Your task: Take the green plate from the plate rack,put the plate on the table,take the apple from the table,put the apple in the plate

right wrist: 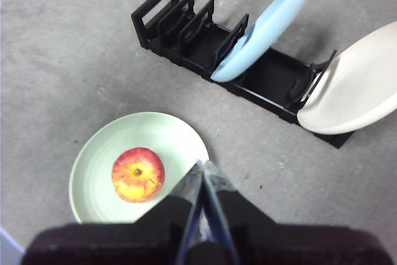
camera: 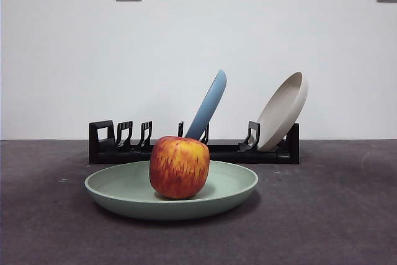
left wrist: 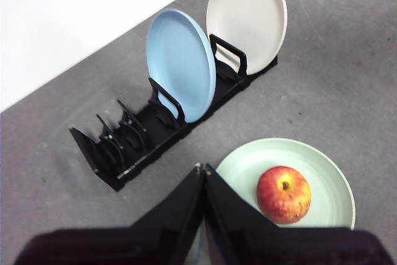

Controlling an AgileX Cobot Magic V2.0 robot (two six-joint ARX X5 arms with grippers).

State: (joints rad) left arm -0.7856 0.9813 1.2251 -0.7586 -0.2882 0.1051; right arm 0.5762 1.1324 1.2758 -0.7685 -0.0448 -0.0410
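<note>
A: Front view is taken up at lower centre by the green plate (camera: pixel 124 193), a pale sage, matte, shallow round dish with a raised rim, laid flat on the dark grey worktop (camera: pixel 335 215).

B: And the apple (camera: pixel 179 167)?

A: It is seen standing in the plate, slightly right of the plate's middle. Red skin streaked with yellow-orange is shown, and a somewhat blocky outline; the stem dimple is seen from above in both wrist views.

B: What is noted behind it?

A: The plate rack (camera: pixel 236 151), low, long and black, is set across the middle of the frame near the white wall (camera: pixel 62 60). A light blue plate (camera: pixel 208 105) is held leaning at its centre, and a cream-white dish (camera: pixel 283 111) is leaned at its right end. The upright slots at the left end are unfilled.

B: The end effectors?

A: The left end effector (left wrist: pixel 203 169) is seen clenched, jaws pressed together with nothing between them, raised above the worktop near the plate's edge. The right end effector (right wrist: pixel 203 164) is likewise clenched on nothing, raised by the plate's rim.
</note>
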